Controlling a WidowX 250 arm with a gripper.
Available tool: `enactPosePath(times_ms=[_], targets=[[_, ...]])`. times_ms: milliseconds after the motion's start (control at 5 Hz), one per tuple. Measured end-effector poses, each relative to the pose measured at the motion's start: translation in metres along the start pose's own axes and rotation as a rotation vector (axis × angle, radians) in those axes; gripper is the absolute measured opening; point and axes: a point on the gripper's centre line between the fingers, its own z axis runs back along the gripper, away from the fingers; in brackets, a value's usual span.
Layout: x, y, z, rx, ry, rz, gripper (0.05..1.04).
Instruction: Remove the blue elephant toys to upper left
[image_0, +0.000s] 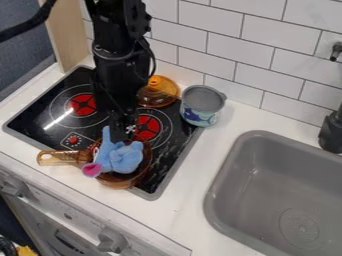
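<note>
The blue elephant (125, 159) lay in the amber pan (116, 183), presumably light and soft, best gripped across its body. Whether the pincer (123, 132) near it was spread could not be determined.

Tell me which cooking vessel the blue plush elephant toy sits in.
The translucent brown pan with the long handle holds it; the blue patterned pot stands nearer the white tiled wall.

A white counter (184, 202) holds an inset gray sink (232, 192) and a black cooktop (43, 120) (red rings showing); a translucent brown pan (118, 183) rests on the cooktop, with an amber lid (160, 98) and a gray-topped tin (199, 116) along its back edge.
</note>
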Motion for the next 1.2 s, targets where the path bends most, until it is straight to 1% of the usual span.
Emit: enactPosePath(times_ms=[200,400,600,800,1000,1200], targets=[[-0.001,-0.004,-0.006,-0.025,0.016,-0.005,1.0],[0.003,-0.012,-0.01,-0.072,-0.01,-0.054,1.0],[0.004,-0.019,-0.022,-0.085,0.012,-0.097,1.0],[0.007,-0.027,-0.03,-0.094,0.014,-0.129,0.949],[0.007,-0.028,-0.04,-0.101,0.03,-0.11,0.658],[0.005,-0.027,-0.045,-0.106,0.038,-0.068,0.352]])
